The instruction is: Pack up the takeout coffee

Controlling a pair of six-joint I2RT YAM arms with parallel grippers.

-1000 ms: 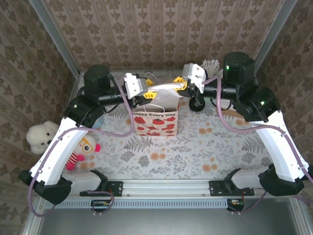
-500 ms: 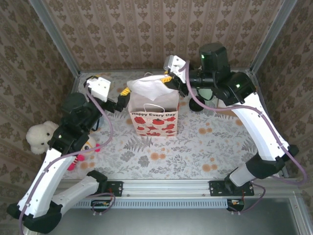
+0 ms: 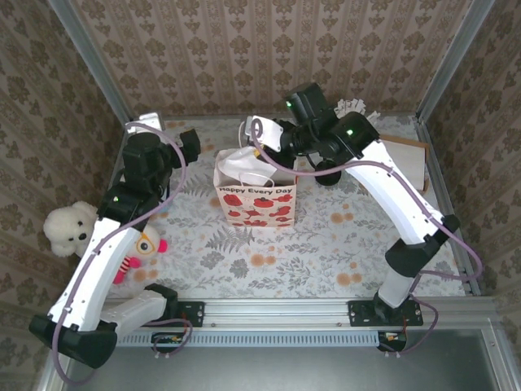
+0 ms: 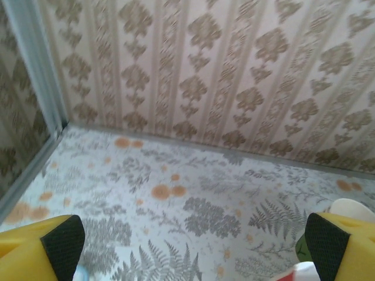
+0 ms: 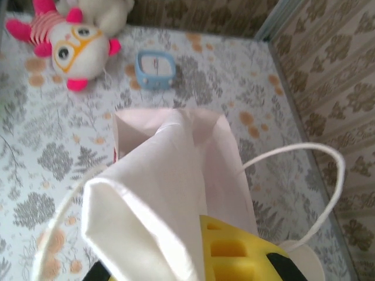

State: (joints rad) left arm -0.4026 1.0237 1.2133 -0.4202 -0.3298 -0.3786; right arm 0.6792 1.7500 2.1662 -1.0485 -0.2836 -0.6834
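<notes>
- The left pincer [image 4: 193, 243] is released, its two yellow fingers with black pads [image 4: 63, 241] spread wide over the back left of the floral bench [image 3: 326, 252], with nothing between them.
- The right pincer [image 5: 176, 260] is clenched on a separate white sheet at the mouth of the paper gift bag [image 3: 259, 204], with the sheet pinched between its yellow fingers.
- The bag stands upright mid-bench, printed with red poppies and "Happy Every Day". Its mouth is pulled open and its white cord handles [image 5: 304, 158] loop free.
- The takeout coffee [image 3: 325, 176] sits on the bench just right of the bag, towards the back, mostly hidden under the right arm. Only a dark patch of it shows.
- A white plush bear [image 3: 65, 228] and a plush doll with glasses [image 3: 140, 244] lie at the left edge of the bench.
- A small blue object [image 5: 155, 69] lies on the bench beyond the bag, near the doll.
- A flat brown board [image 3: 404, 159] lies at the back right.
</notes>
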